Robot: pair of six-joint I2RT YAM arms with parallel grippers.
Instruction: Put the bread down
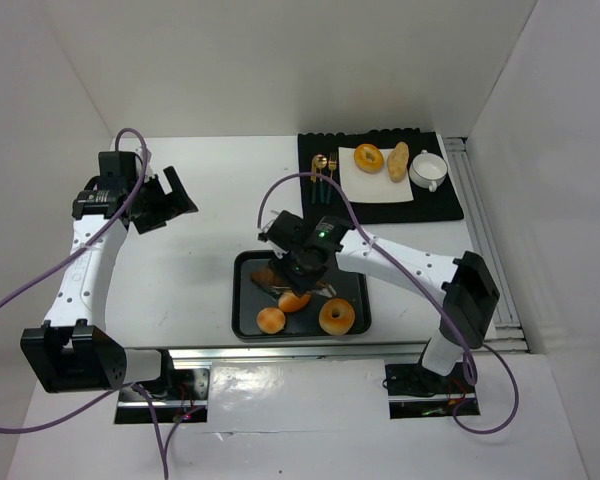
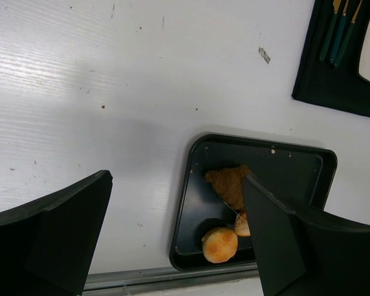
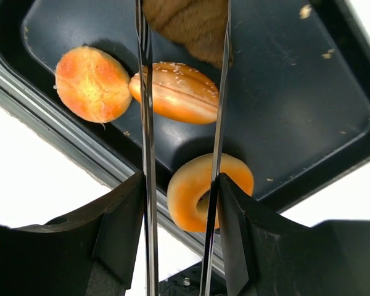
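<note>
White-walled enclosure over a white table [image 1: 200,270]. Upper left of the overhead view: left gripper [image 1: 167,200], jaws spread wide, holding and touching nothing, well apart from the food. Centre, low in that view: black tray [image 3: 296,98] carrying four pieces. In the right wrist view these are a round bun [image 3: 91,83] at upper left, a sesame roll [image 3: 176,92] just beside it, a ring bread [image 3: 180,200] at lower centre, and a brown bread [image 3: 188,21] at the top edge. The brown bread is judged to be the piece in hand, as it lies at the far end of the tool. Handling, as judged: light, soft and crumbly, apt to dent or shed flakes. It is best taken across its thick middle with a gentle squeeze. Right gripper [image 1: 302,262]: over the tray, closed on a pair of metal tongs [image 3: 145,123], its fingers pressing the outer faces of the two blades. The blades run nearly parallel, partly open, and pass either side of the brown bread. Their tips are out of frame, so contact cannot be told. Upper right of the overhead view: black mat [image 1: 440,205] with a white plate [image 1: 375,185] bearing two breads already, the likely destination, and a cup [image 1: 428,170] beside it.
</note>
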